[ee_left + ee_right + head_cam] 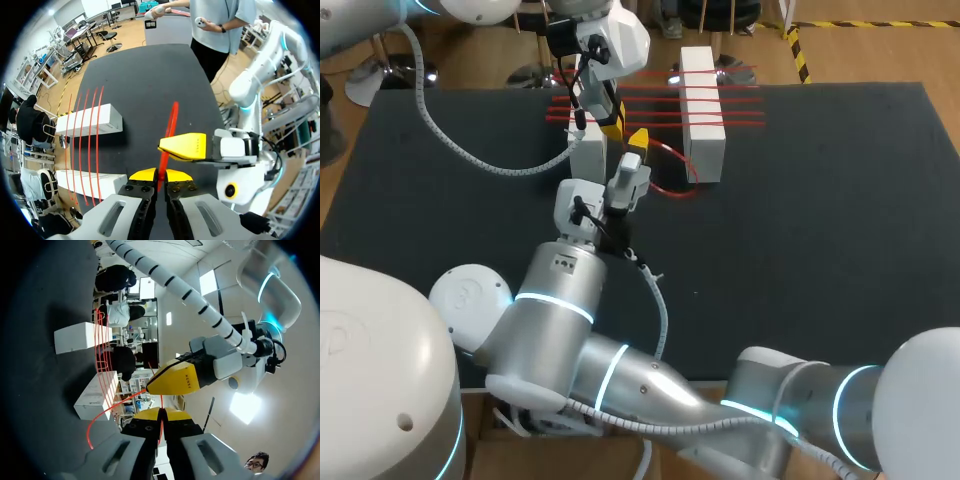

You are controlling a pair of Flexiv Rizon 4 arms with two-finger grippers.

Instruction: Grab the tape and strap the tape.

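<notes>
1. Left wrist view: the left gripper (160, 175) has its two yellow tips clenched on one thin, glossy red tape (170, 122)
2. Just ahead, the right gripper (161, 413) likewise pinches that tape between its two tips
3. Beyond stand two smooth white rectangular blocks (89, 120), with five taut tape strands stretched across both, on the dark matte table (145, 75)

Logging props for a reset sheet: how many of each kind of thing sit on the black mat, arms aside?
white blocks: 2
red tape, lengths strung across both: 5
Total: 7
</notes>
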